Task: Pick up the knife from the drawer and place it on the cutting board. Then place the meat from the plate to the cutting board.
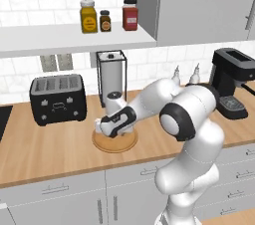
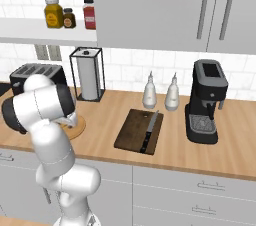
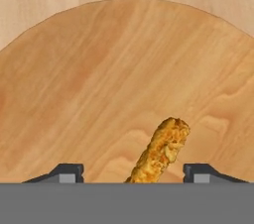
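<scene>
Over round tan wooden plate (image 3: 99,79): gripper (image 3: 133,172) spread open astride orange-yellow meat strip (image 3: 161,151), strip pointing toward 1 o'clock.

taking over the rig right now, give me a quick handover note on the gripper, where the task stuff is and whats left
Gripper: jaws open, hovering low over the round light tan wooden plate, one fingertip on either side of the small orange-yellow piece of meat. Nothing is gripped yet.
Black-handled knife with a thin grey blade: already lying on the dark brown rectangular cutting board, along its right side.
The plate sits on the wooden counter in front of the paper towel holder, left of the board.
Done: knife step.
Left: close on the meat, lift it, carry it right to the cutting board and release it there.
</scene>
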